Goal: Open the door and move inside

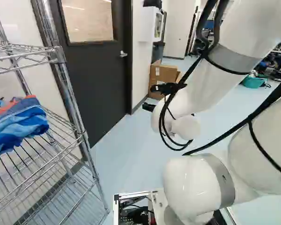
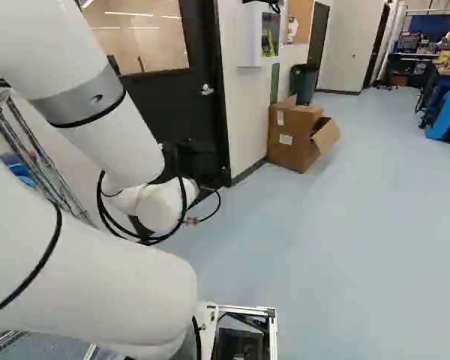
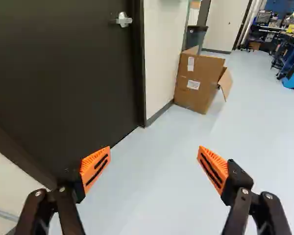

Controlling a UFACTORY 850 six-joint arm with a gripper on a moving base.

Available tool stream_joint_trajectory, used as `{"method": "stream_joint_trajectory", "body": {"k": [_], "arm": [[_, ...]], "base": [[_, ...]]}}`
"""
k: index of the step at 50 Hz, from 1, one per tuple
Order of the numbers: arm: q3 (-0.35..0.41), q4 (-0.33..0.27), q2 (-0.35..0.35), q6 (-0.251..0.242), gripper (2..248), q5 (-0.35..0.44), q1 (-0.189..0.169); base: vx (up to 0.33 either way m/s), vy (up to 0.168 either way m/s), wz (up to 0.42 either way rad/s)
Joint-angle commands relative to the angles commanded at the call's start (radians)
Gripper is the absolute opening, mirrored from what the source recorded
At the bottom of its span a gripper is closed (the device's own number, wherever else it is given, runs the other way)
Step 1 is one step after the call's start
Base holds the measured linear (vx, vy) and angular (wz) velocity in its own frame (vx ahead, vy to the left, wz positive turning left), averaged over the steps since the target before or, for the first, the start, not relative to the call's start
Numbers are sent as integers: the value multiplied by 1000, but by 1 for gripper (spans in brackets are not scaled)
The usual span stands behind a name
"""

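In the left base view my gripper [image 1: 149,107] shows as a dark piece beyond the wrist, in front of the wall beside the door. The wrist view shows the gripper [image 3: 154,149] wide open, its orange pads apart, only floor between them. The dark door [image 3: 63,73] stands closed in its frame ahead, with a silver lever handle [image 3: 122,20] near its edge, well beyond the fingers and touching neither. That door [image 1: 96,79] has a window and the same handle [image 1: 123,54] in the left base view; the handle [image 2: 207,90] also shows in the right base view.
A wire shelf [image 1: 68,108] holding blue cloth [image 1: 21,123] stands close on the left, before the door's wall. Cardboard boxes [image 2: 294,135] sit against the wall past the door frame. A white wall cabinet [image 2: 256,34] hangs above them. Pale floor [image 2: 345,225] stretches to the right.
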Motion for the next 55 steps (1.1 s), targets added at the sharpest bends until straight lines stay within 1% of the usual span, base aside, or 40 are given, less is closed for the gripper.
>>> {"method": "stream_joint_trajectory", "body": {"k": [29,41,55], "arm": [[0,0,0,0,247,0,0],[0,0,0,0,247,0,0],[0,0,0,0,247,0,0]], "base": [[12,-1,0],[107,-10,18],[168,-78,7]]}}
